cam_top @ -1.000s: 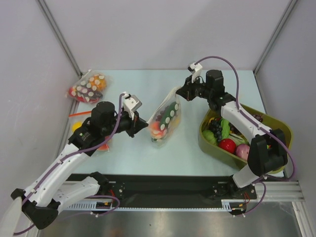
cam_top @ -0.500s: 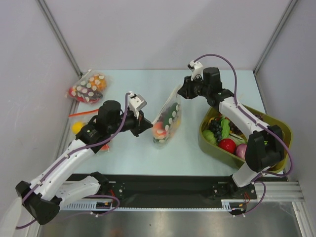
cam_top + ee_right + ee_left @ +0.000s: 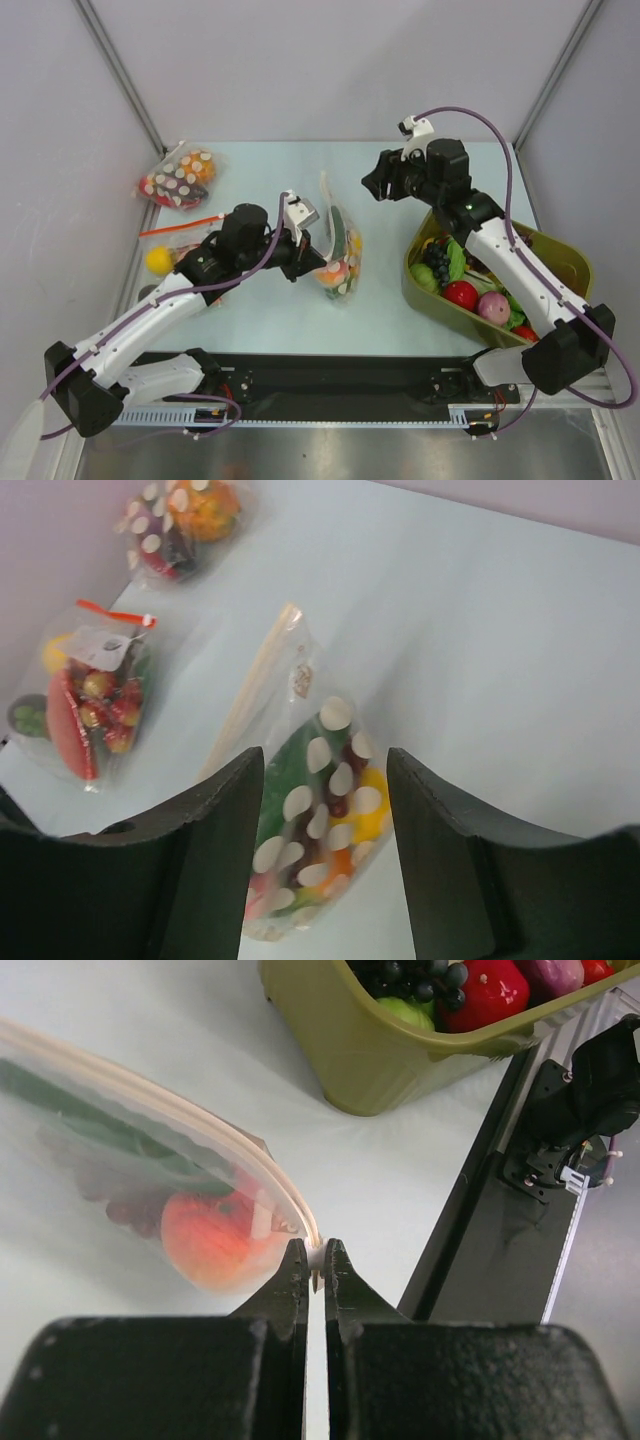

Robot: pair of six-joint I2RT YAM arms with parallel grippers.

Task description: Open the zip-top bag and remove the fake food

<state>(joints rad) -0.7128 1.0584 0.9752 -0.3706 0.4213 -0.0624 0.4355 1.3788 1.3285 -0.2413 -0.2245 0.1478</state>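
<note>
The zip-top bag (image 3: 341, 252) is a clear pouch with white dots, standing on its edge in mid-table. Through its wall (image 3: 322, 825) I see the fake food: a pink-orange peach (image 3: 212, 1240), a green piece (image 3: 288, 765), something yellow and dark purple grapes. My left gripper (image 3: 306, 246) is shut on the end of the bag's zip strip (image 3: 318, 1252), pinching a small white piece there. My right gripper (image 3: 380, 182) hangs open behind and to the right of the bag, holding nothing. In the right wrist view the bag lies below its spread fingers (image 3: 228, 820).
An olive basket (image 3: 566, 246) full of plastic fruit stands at the right, its wall (image 3: 400, 1055) close to the bag. A dotted bag showing red and orange (image 3: 180, 178) lies at the back left. A clear bag with an orange-red strip (image 3: 92, 695) lies under my left arm.
My right gripper has opened, let go of the bag's top and drawn back to the right. My left gripper has carried its end of the zip strip rightwards, and the bag shifted with it.
</note>
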